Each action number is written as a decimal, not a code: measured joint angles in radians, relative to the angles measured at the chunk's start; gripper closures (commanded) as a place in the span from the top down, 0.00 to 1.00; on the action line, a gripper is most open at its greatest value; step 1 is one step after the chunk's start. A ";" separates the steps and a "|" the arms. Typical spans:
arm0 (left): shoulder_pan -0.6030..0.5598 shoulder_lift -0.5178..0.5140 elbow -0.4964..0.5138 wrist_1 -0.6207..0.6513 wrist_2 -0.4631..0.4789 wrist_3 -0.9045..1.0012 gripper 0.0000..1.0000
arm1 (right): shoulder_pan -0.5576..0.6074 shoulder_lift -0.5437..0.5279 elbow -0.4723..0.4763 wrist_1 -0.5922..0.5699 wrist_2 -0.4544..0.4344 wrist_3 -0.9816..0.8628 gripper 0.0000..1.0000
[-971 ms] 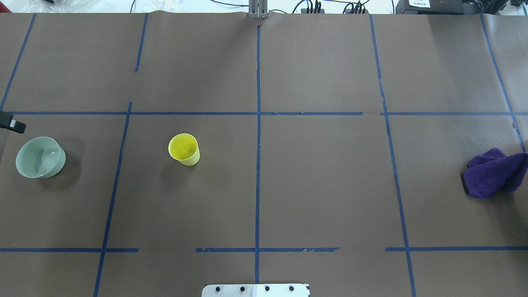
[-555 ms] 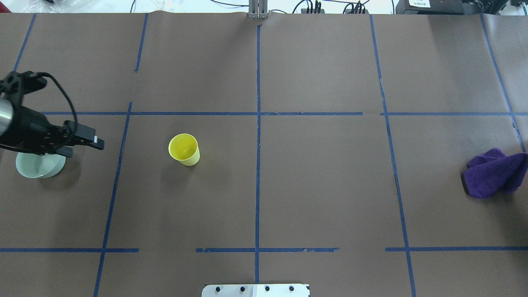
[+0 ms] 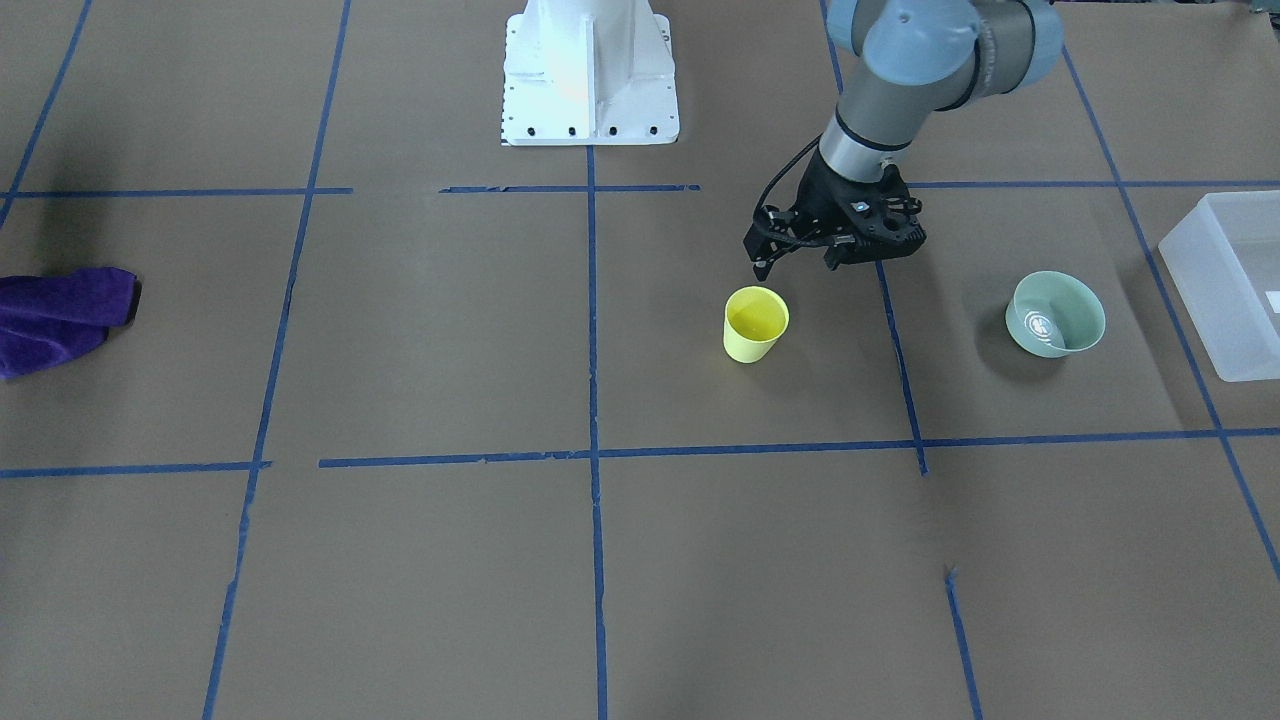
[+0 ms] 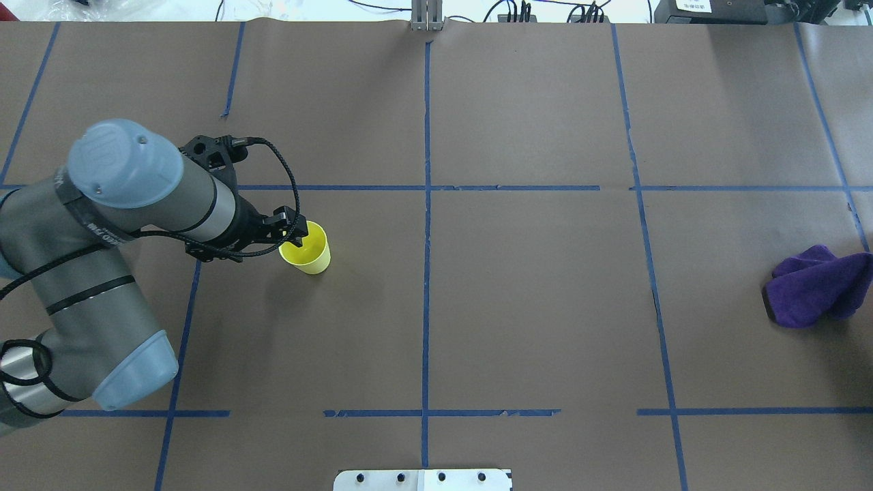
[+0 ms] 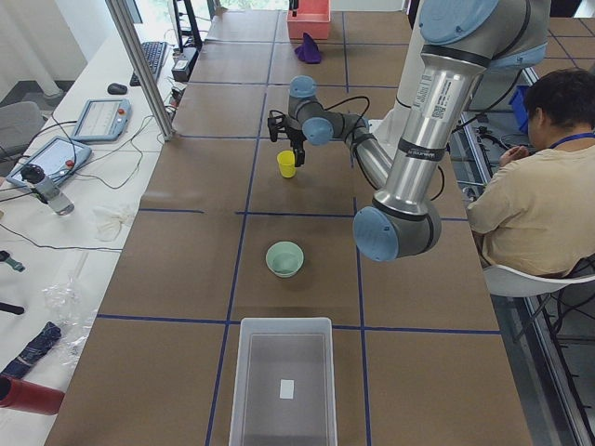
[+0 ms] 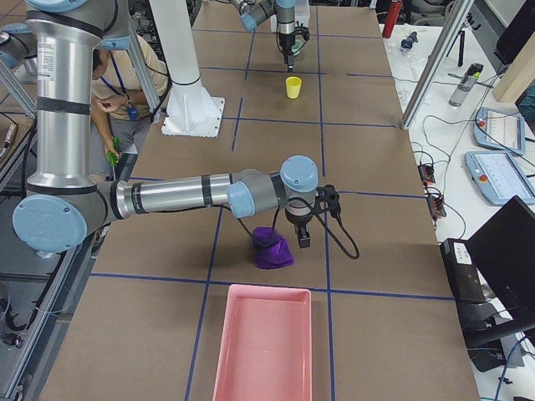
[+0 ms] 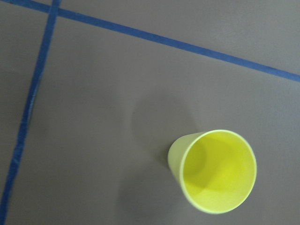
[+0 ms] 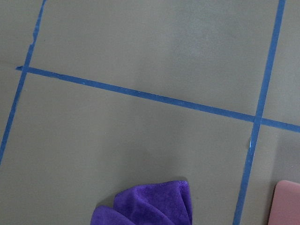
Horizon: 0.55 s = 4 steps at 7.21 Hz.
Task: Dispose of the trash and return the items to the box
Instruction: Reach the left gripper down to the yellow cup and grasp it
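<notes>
A yellow cup (image 4: 308, 249) stands upright and empty left of the table's middle; it also shows in the left wrist view (image 7: 216, 171). My left gripper (image 4: 294, 233) hangs just above the cup's rim on its left side, pointing down, open and empty. A pale green bowl (image 3: 1055, 315) sits apart on the robot's left, hidden under my arm in the overhead view. A purple cloth (image 4: 815, 286) lies crumpled at the right edge. My right gripper (image 6: 303, 241) hovers close by the cloth (image 6: 272, 251); it is open.
A white plastic box (image 3: 1225, 285) stands at the table end past the bowl. A pink tray (image 6: 263, 347) lies at the other end past the cloth. Blue tape lines cross the brown table cover. An operator (image 5: 539, 186) sits beside the robot.
My left arm has swept in from the left edge, passed over the green bowl and reached the yellow cup. It now covers the bowl from above. The cup, bowl and cloth have not moved.
</notes>
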 measured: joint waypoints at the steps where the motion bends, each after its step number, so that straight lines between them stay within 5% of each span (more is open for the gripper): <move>1: 0.005 -0.020 0.011 0.025 0.025 0.003 0.98 | -0.005 0.001 -0.009 0.001 0.000 -0.001 1.00; 4: 0.009 -0.012 0.058 -0.054 0.037 0.030 0.95 | -0.020 0.002 -0.018 0.002 0.000 -0.001 1.00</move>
